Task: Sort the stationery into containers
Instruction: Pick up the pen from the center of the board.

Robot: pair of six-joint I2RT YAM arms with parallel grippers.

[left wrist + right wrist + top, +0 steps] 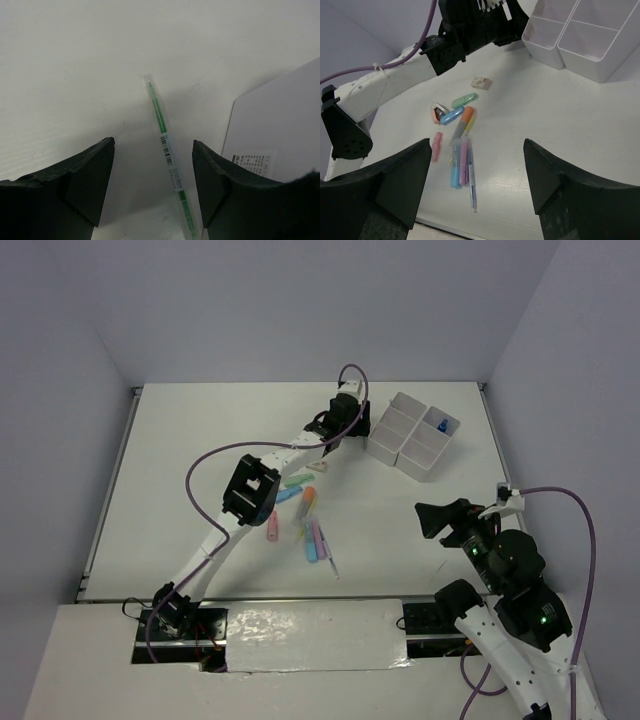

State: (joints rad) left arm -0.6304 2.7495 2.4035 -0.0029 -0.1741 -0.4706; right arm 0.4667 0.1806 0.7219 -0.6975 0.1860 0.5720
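Here, the thin green pen in clear plastic (167, 150) lies flat on the white table (200, 440), between the spread fingers of the left gripper (152, 144). The white six-compartment plastic tray (383, 453) sits just beside it. The scattered pastel markers (455, 172) lie nearer, and the right gripper (477, 142) hangs to the right of them, unclenched.

markers (305, 515) left of tray (425, 446), item (441, 424) perhaps inside
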